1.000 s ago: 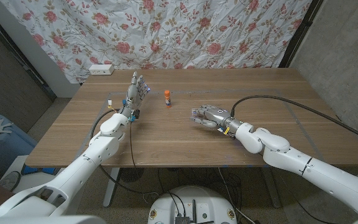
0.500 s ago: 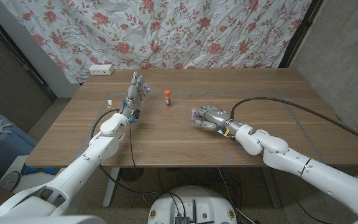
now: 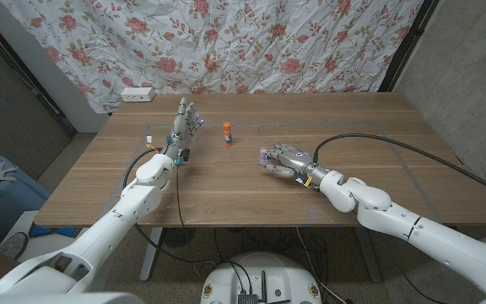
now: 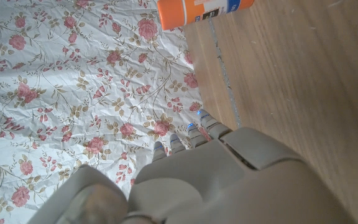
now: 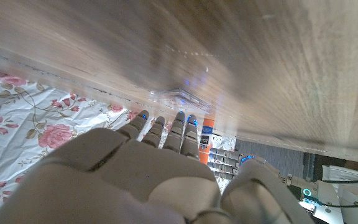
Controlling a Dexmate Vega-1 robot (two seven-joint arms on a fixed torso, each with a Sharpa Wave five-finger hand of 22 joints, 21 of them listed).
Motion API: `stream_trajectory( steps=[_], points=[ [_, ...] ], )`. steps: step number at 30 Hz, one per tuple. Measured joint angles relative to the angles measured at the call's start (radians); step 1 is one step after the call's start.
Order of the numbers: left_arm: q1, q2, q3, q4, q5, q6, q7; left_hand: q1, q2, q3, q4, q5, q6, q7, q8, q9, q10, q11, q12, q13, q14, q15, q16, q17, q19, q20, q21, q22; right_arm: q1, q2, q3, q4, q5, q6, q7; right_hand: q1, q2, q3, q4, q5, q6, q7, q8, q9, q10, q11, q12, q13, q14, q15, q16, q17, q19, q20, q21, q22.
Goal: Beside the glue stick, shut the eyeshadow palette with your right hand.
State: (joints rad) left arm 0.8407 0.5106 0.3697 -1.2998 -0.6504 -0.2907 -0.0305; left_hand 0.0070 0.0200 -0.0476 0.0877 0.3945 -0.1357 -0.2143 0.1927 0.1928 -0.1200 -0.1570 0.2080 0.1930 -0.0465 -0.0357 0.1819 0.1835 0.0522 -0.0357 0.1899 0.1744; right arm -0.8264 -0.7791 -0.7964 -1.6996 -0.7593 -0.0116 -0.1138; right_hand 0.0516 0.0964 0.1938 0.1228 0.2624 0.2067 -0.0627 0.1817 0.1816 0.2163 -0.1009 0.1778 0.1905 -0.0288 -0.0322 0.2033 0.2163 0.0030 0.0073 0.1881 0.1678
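Note:
A small orange-and-white glue stick (image 3: 227,133) (image 4: 197,9) (image 5: 205,140) stands upright on the wooden table (image 3: 226,190). To its right lies the eyeshadow palette (image 3: 265,154) (image 5: 180,96), a thin clear case with purple spots that looks low and flat. My right hand (image 3: 284,159) (image 5: 160,162) reaches over it, fingers stretched out and palm down, the fingertips (image 5: 166,124) at the palette's near edge. Whether they touch it I cannot tell. My left hand (image 3: 184,123) (image 4: 185,177) stands left of the glue stick with its fingers pointing level toward the flowered cloth, holding nothing.
A white power strip (image 3: 137,94) lies at the table's far left corner. A black cable (image 3: 395,139) arcs over the right half of the table to my right wrist. A flowered cloth (image 3: 251,42) hangs behind the table.
My right hand has sunk a little and its arm has slid slightly toward me; the palette now shows at its fingertips. The left hand and the glue stick have not moved.

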Motion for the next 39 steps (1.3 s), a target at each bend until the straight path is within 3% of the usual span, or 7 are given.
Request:
stream_trajectory(
  steps=[39],
  points=[
    [0.0, 0.0, 0.0, -0.001, 0.0, 0.0, 0.0, 0.0, 0.0, 0.0, 0.0, 0.0, 0.0, 0.0, 0.0, 0.0, 0.0, 0.0, 0.0, 0.0, 0.0, 0.0, 0.0, 0.0, 0.0, 0.0, 0.0, 0.0, 0.004, 0.007, -0.023, 0.038, -0.035, -0.01, -0.038, 0.0, -0.001, 0.004, 0.004, -0.003, 0.015, -0.004, 0.012, 0.0, 0.007, 0.001, 0.007, -0.003, 0.0, 0.0, 0.005, 0.0, 0.0, 0.0, 0.0, 0.0]
  ],
)
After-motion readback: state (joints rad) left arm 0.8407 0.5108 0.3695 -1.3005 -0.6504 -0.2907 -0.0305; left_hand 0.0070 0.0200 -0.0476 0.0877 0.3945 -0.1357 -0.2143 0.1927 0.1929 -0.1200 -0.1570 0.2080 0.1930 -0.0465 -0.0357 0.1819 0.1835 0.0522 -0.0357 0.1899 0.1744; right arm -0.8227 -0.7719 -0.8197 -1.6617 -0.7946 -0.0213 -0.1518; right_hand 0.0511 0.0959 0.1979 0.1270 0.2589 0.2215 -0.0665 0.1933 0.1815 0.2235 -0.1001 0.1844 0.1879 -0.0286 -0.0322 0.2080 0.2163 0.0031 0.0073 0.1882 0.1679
